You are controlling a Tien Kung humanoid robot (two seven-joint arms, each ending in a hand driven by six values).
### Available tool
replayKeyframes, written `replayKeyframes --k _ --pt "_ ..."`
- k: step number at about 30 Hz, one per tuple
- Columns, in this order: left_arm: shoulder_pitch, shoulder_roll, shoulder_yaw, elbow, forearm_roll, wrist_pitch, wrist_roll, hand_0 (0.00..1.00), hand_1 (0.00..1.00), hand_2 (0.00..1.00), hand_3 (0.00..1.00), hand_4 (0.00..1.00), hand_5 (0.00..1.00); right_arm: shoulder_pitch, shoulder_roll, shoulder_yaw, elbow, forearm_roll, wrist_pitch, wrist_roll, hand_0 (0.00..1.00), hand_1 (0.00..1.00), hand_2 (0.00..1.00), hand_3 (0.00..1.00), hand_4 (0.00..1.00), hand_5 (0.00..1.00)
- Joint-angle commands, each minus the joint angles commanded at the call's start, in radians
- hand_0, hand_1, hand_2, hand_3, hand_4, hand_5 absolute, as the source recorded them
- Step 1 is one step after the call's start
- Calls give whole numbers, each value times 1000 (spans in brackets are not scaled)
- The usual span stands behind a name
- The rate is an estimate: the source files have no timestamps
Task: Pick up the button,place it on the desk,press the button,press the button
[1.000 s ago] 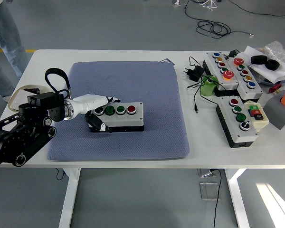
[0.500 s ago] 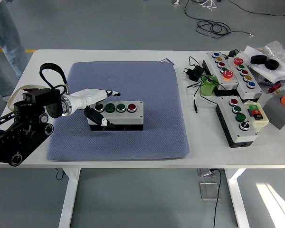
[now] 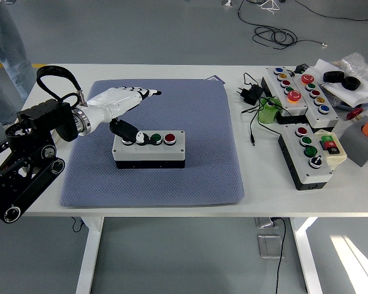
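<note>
Left arm: black linkage enters from the left edge, white robot hand [image 3: 124, 101] raised over the blue mat [image 3: 190, 104], likely positioned this way for a press from above
Robot hand state: long fingers stretched out flat and pointing right, holding nothing; dark thumb [image 3: 126, 130] angles down toward the left end of the button box [image 3: 149, 149], tip at or just above the second button from the left, contact can't be confirmed
Judged step: box looks already set down, so this reads as the pressing stage; thumb seems the digit doing the press, other fingers kept clear of the box
Button box position: flat on the mat, near mat centre, long side roughly parallel to the desk's near edge, top face up so the buttons are reachable
Button box look: grey lid on a black base, row of round buttons; two leftmost partly hidden by the thumb, then a green button [image 3: 155, 138], then a red button [image 3: 169, 138] at the right end
Mat purpose: probably padding and grip so the box doesn't slide when pushed
Desk [image 3: 251, 177]: white, mat covers the middle-left
Right side: other button boxes [image 3: 306, 153], cables and a charger [image 3: 253, 93], well apart from the task box, untouched
Right arm: not visible
</note>
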Motion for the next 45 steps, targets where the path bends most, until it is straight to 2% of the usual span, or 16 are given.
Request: replayKeyframes --k 1,2,4,7,8,11,13,14,19,20,22,27,30,32,45 --pt "4 2 -4 -21 8 1 5 853 887 964 998 901 560 0 0 0 0 -1 0 0 787 797 817 751 412 479" --pt "10 7 -3 -48 28 7 24 514 572 637 998 860 528 0 0 0 0 -1 1 0 787 797 817 751 412 479" --pt "15 11 -2 -83 52 2 42 514 572 637 998 860 528 0 0 0 0 -2 2 0 787 797 817 751 412 479" --pt "26 23 7 -136 88 -47 75 514 572 637 998 860 528 0 0 0 0 -4 3 -1 787 797 817 751 412 479" --pt "30 26 9 -154 94 -64 83 80 214 259 998 848 393 0 0 0 0 -3 3 -1 787 797 817 751 412 479" --pt "37 35 14 -202 112 -130 97 80 214 259 998 848 393 0 0 0 0 -3 3 -2 787 797 817 751 412 479" --pt "38 36 16 -213 120 -152 100 80 214 259 998 848 393 0 0 -1 0 -1 3 -1 787 797 817 751 412 479" --pt "38 36 17 -219 126 -166 102 17 138 172 998 804 205 1 0 -1 0 0 3 -1 787 797 817 751 412 479" --pt "43 37 23 -228 143 -219 115 17 138 172 998 804 205 2 -1 -1 0 0 3 0 787 797 817 751 412 479" --pt "44 37 23 -229 143 -222 116 2 103 119 998 754 155 2 -1 -1 0 0 3 0 787 797 817 751 412 479" --pt "46 38 25 -231 143 -238 122 2 103 119 998 754 155 2 -1 -1 0 -1 3 0 787 797 817 751 412 479" --pt "46 40 23 -234 134 -318 151 2 93 104 998 733 148 2 -1 0 0 -2 3 -1 787 797 817 751 412 479" --pt "49 42 29 -227 122 -347 157 2 93 104 998 733 148 1 -1 -1 0 -1 3 0 787 797 817 751 412 479" --pt "50 43 38 -224 115 -355 158 2 93 105 998 716 117 1 -1 1 0 -2 3 0 787 797 817 751 412 479" --pt "35 40 81 -200 103 -364 160 2 97 108 995 716 123 -1 -2 6 0 -6 1 -1 787 797 817 751 412 479"
